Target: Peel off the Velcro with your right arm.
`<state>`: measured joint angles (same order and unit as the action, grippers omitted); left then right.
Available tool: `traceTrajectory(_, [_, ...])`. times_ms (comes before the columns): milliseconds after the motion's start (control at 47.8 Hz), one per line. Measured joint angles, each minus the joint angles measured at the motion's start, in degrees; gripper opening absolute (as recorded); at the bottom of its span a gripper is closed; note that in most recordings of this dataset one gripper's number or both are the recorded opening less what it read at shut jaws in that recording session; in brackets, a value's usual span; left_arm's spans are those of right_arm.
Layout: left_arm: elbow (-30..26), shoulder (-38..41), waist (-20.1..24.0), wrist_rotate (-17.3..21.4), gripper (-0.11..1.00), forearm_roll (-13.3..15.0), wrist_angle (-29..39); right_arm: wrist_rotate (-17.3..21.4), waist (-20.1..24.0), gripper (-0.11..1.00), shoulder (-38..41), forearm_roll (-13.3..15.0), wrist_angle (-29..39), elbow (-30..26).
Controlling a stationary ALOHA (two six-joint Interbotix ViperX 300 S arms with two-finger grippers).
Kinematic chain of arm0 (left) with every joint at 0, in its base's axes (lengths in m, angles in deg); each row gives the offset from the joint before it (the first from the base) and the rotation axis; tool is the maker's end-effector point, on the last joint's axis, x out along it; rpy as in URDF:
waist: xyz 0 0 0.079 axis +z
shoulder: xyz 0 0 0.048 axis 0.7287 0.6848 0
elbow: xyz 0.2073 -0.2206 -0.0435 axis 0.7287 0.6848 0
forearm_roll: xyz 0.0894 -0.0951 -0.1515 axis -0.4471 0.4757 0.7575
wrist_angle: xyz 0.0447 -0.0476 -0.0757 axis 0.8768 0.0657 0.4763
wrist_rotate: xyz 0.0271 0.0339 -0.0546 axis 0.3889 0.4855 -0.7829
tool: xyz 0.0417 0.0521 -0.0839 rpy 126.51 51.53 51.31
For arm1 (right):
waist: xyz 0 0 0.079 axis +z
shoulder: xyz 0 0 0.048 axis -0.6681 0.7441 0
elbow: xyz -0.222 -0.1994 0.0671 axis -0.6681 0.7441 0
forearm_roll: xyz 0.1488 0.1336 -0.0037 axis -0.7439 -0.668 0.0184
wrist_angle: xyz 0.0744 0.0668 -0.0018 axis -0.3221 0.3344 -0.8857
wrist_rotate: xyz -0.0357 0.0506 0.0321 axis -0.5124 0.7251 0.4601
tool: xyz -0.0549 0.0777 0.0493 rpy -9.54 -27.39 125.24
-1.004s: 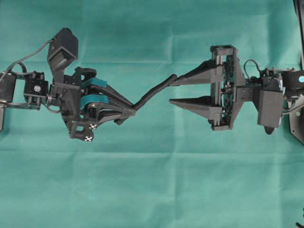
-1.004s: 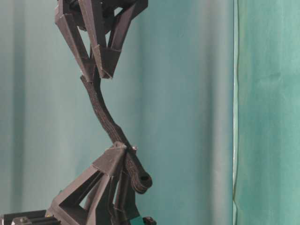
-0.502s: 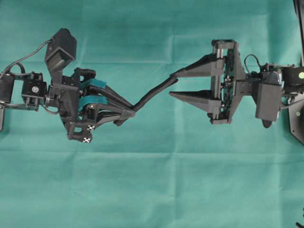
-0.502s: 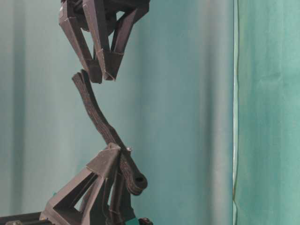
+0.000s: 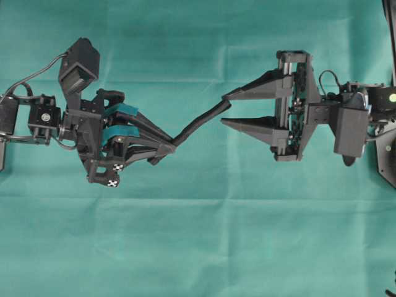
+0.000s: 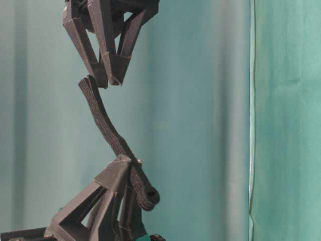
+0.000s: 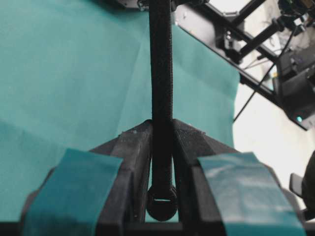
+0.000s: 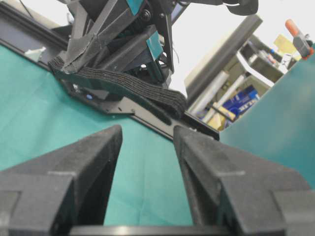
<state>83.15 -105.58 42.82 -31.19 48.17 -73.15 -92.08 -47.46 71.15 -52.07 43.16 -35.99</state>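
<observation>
Left pincer [image 5: 166,146] is clamped on the Velcro [image 5: 197,124] near its rounded end, above the green tabletop [image 5: 198,247]. Right pincer [image 5: 224,109] stands apart, its 2 fingers empty. The strap's free end sits at the upper fingertip, apparently not gripped.

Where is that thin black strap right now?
Seen from overhead, the thin black Velcro strap hangs mid-air above the green cloth, one end clamped in the left claw, its free end just off the right claw, whose fingers stand apart.
</observation>
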Motion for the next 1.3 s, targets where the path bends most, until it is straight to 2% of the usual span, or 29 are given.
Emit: traceTrajectory(1297, [0.4, 0.0, 0.2, -0.1, 0.10, 0.3, 0.0, -0.1, 0.8, 0.11, -1.9, 0.1, -0.1, 1.1])
